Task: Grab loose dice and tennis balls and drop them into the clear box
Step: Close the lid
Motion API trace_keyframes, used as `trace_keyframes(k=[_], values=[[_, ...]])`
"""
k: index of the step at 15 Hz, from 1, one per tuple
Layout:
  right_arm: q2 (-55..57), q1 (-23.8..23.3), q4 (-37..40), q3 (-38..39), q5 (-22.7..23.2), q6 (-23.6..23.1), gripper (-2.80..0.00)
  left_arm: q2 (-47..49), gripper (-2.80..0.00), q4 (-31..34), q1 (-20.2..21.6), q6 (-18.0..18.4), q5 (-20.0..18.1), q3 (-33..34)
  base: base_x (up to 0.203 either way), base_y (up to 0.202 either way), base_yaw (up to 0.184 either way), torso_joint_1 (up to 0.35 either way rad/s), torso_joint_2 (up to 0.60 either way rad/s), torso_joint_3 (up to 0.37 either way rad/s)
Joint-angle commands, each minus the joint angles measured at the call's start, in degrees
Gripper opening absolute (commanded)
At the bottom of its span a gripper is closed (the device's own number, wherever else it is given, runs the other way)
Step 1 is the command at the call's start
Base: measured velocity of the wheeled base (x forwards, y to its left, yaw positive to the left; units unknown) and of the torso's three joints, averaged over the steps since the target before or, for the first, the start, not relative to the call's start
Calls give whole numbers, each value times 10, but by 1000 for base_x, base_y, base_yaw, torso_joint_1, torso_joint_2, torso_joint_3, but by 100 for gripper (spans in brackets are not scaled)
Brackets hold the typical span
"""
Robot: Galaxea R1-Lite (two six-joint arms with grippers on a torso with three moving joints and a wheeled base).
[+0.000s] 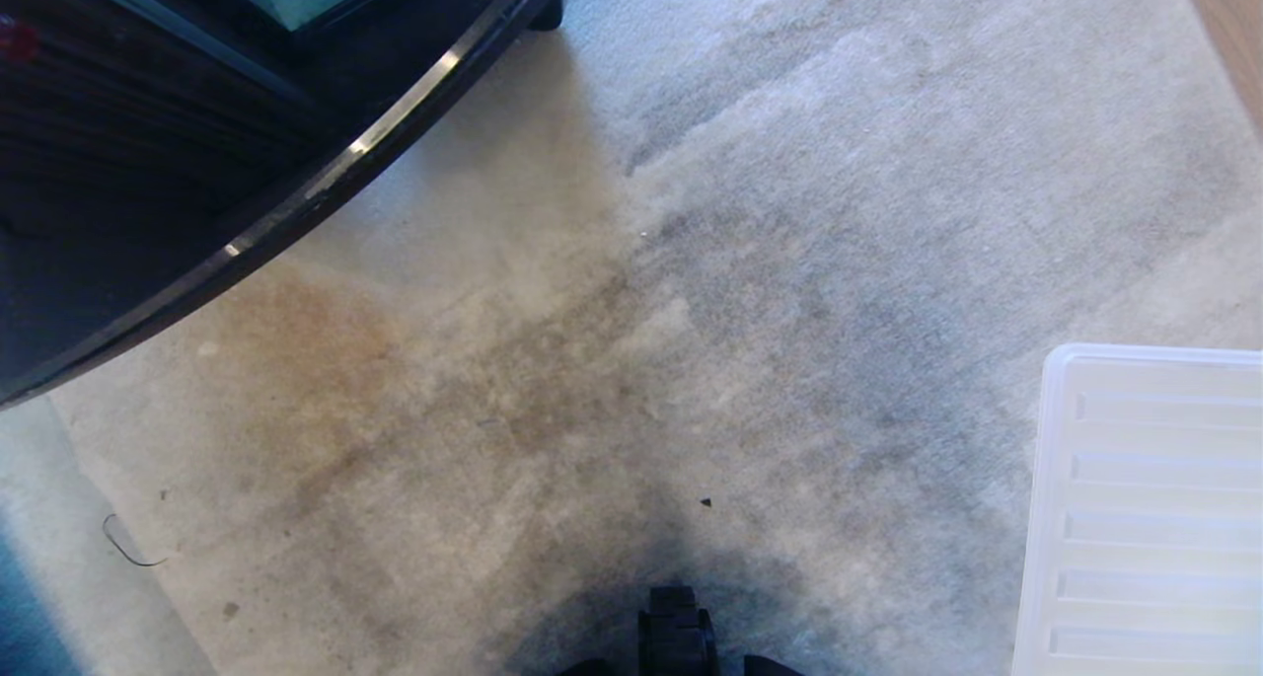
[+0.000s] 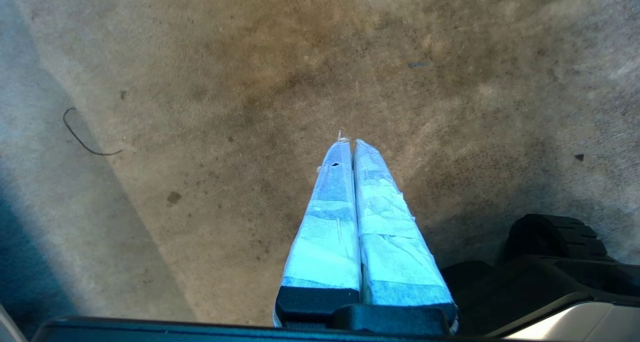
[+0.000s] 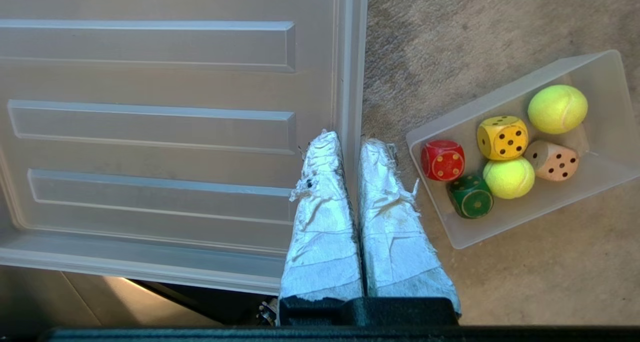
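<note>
Right claw (image 3: pixel 350 145) pressed together, empty, hanging over the edge of the ribbed tray (image 3: pixel 150 82); just beside, apart on the carpet (image 3: pixel 500 27), the clear box (image 3: pixel 435 217) holding red die (image 3: pixel 442 160), green die (image 3: pixel 470 196), yellow die (image 3: pixel 502 138), cream die (image 3: pixel 552 161) and two tennis balls (image 3: pixel 508 177); left claw (image 2: pixel 348 143) likewise pressed together, empty, above stained carpet near a thin wire (image 2: pixel 82 140).

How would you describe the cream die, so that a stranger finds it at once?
Beside the large ribbed tray a clear box lies on the carpet. Inside it, the cream die sits between the two tennis balls, next to the yellow die. It alone is pale, with dark pips.
</note>
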Motion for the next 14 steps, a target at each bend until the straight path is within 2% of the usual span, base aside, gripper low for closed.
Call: trace_keyframes(k=[1,11,14], values=[[1,0,1,0,0,0,-280,0,-280,0,0,-4,1,0,0,0,0,2,2,111],[1,0,1,0,0,0,-280,0,-280,0,0,-6,3,0,0,0,0,1,2,197],[1,0,1,0,0,1,-280,0,-280,0,0,-6,3,0,0,0,0,1,3,68]])
